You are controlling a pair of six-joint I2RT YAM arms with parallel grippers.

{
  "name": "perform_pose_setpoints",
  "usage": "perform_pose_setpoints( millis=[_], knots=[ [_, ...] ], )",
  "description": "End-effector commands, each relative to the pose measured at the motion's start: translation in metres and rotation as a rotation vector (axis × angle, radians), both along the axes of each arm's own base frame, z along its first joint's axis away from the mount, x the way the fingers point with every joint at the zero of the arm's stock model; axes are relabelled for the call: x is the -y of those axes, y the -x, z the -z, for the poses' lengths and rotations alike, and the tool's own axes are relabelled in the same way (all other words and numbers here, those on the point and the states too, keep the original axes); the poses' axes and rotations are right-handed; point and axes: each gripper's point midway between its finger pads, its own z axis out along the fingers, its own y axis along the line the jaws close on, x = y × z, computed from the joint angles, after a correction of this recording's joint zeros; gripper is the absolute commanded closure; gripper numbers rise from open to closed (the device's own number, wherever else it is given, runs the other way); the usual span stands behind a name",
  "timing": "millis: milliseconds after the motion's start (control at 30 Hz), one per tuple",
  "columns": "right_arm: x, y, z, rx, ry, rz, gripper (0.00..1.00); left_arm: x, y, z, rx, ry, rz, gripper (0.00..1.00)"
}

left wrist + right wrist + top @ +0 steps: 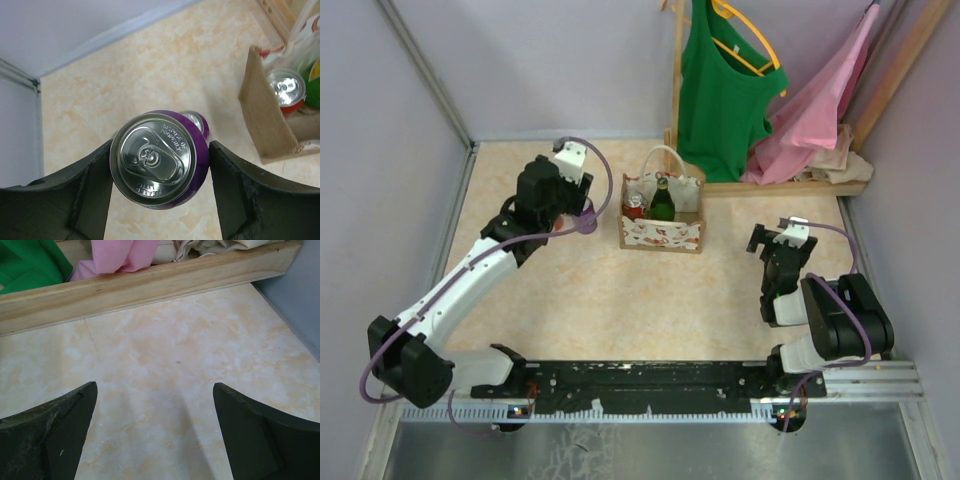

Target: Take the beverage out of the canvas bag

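The left pincer (pixel 160 150) grips a purple can (pixel 159 167) by its sides, top end up, clear of the bag (pixel 662 236) and to its left over the pale tabletop (pixel 590 300). The wrist view shows the can clamped between both fingers, the bag's open corner off to the right. The can's base hangs well above the tabletop.

The bag stands upright near the far side of the tabletop, handles up. A red can (pixel 635 207) and a green bottle (pixel 662 200) stand side by side inside it.

The right pincer (pixel 155 390) is spread wide and holds nothing. It hangs over bare tabletop near the wooden rail (pixel 150 285), well apart from the bag, with a pink garment (pixel 125 255) and a green top (pixel 30 260) beyond the rail.

By the look of it, at least two drinks are out and the removal itself is done for the held can. What appears left is to set it down and let go; if the task means every drink, two are yet to be lifted.
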Motion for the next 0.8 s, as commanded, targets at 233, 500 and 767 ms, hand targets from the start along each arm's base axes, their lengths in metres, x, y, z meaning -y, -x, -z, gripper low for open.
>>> perform_pose_setpoints(
  millis=[233,500,767],
  knots=[
    [0.002,-0.008,-0.020,0.072,-0.006,0.009,0.01,0.016,0.025,0.050,-0.093,0.243,0.009,1.00],
    [0.002,-0.008,-0.020,0.071,-0.005,0.009,0.01,0.028,0.025,0.096,-0.161,0.247,0.047,1.00],
    [0.002,-0.008,-0.020,0.071,-0.005,0.009,0.01,0.035,0.019,0.131,-0.237,0.206,0.047,0.99]
  ],
)
